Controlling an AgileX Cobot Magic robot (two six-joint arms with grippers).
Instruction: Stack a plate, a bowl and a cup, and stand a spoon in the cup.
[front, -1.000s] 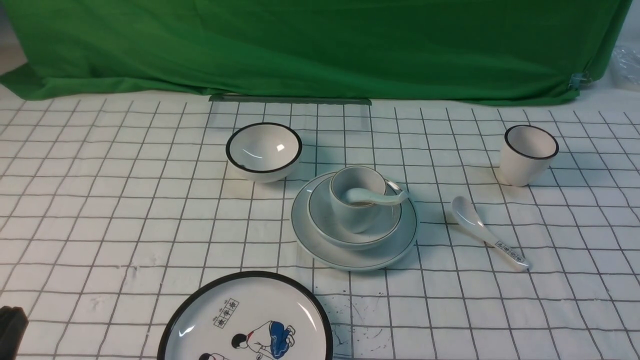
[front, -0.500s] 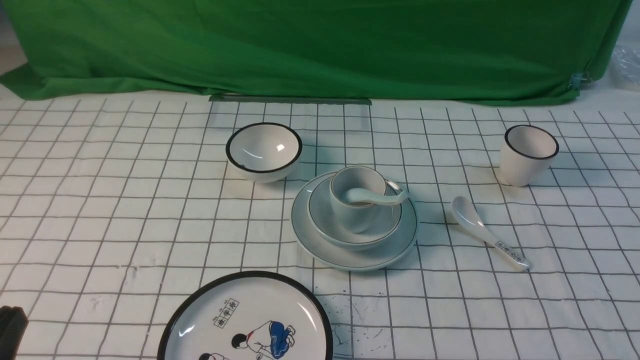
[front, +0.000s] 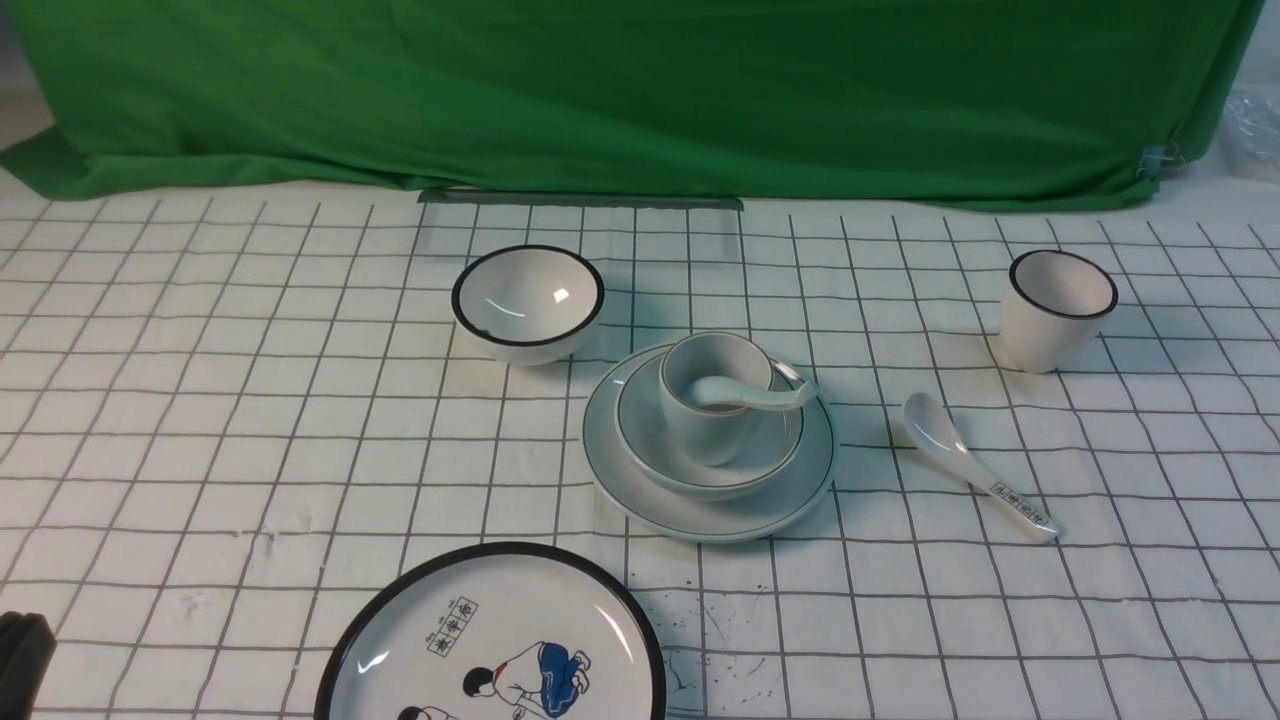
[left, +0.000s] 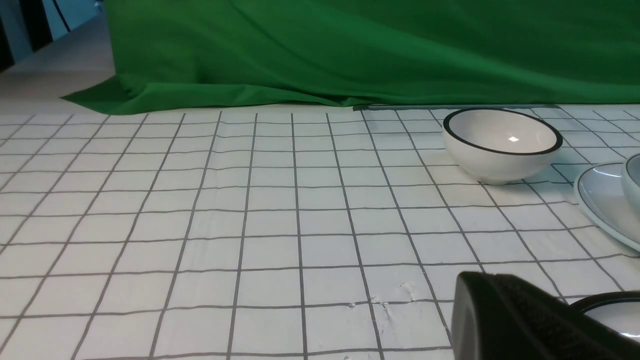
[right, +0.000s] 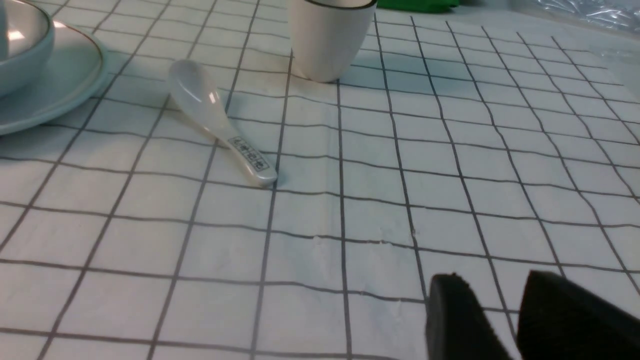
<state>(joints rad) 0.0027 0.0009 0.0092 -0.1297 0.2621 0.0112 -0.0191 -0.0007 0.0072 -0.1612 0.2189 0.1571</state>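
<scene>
While the front view shows the spoon (front: 745, 395) in the cup (front: 712, 398), only the right wrist view shows the right gripper (right: 492, 310) — slightly parted, empty.

1. Left fingers (left: 525, 320) hover well above the table at the near left; the cartoon plate (front: 495, 640) lies just to their right.
2. Further ahead and right of those fingers, the deep bowl (front: 528, 300) stands alone.
3. Right of that bowl and nearer, the stack: plate (front: 710, 505), bowl (front: 700, 470) on it, cup (front: 712, 410) in that, spoon (front: 750, 393) in the cup.
4. Ahead and left of the right fingers (right: 460, 315) lies the printed spoon (right: 215, 117).
5. Beyond it stands the tall cup (right: 327, 37).
</scene>
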